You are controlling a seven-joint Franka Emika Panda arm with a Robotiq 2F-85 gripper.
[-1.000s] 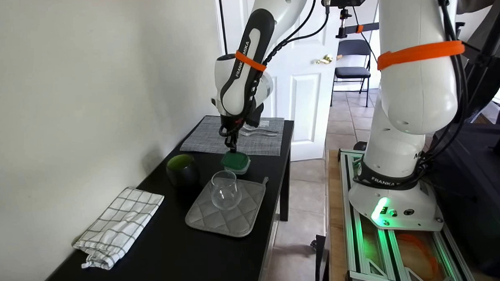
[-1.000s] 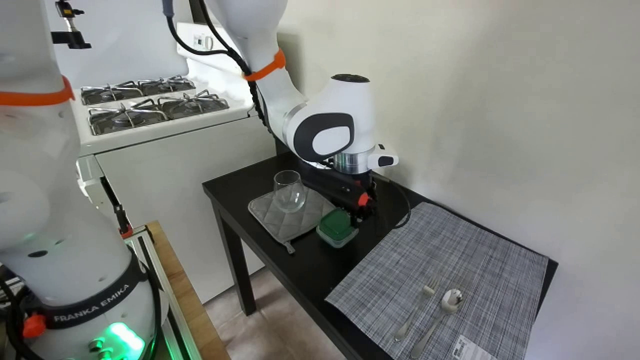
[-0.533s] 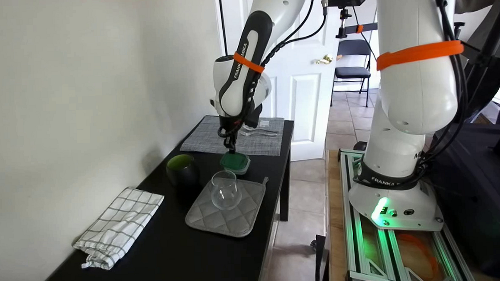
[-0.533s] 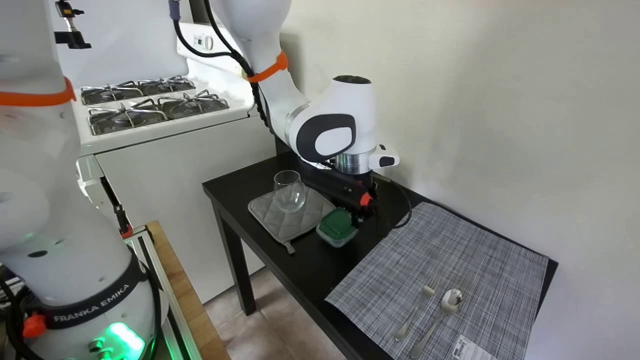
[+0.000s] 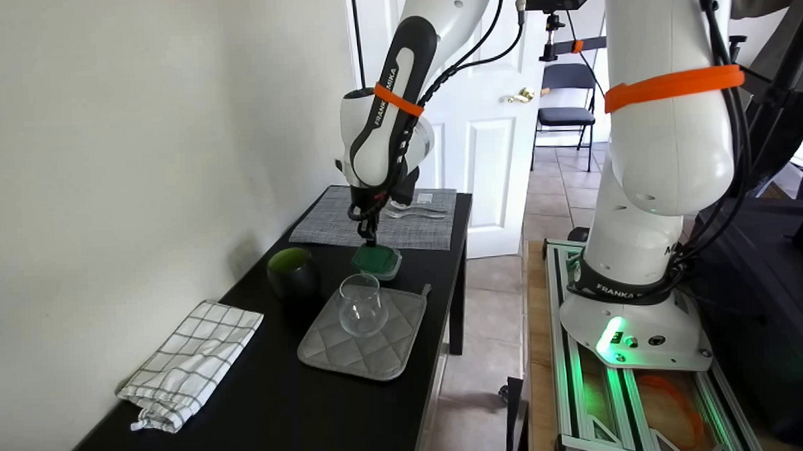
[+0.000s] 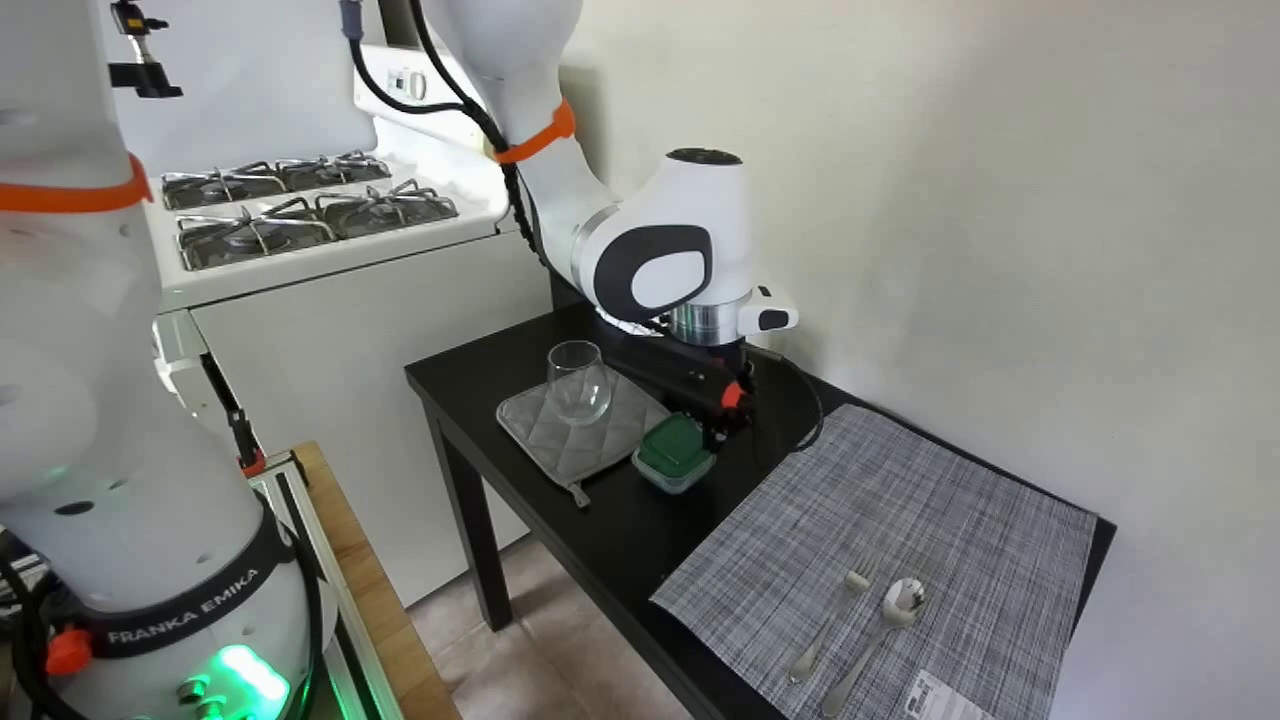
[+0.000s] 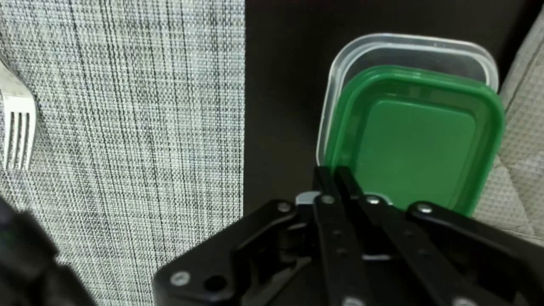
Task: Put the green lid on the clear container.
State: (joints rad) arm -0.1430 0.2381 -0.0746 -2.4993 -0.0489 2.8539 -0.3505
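- A gray pad [image 5: 363,360] lies on the black table [image 5: 274,403].
- On the pad stands a stemless glass [image 5: 363,317].
- Just beyond the pad sits the clear container [image 5: 386,276], the green lid [image 5: 376,258] offset over it.
- The gripper [image 5: 370,242] points down at the lid's edge away from the pad.
- Beside the pad stands a dark cup [image 5: 297,284].

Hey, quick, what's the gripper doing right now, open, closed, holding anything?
Gripper: closed, jaws pinching the edge of the green lid, which sits off-centre over the clear container.
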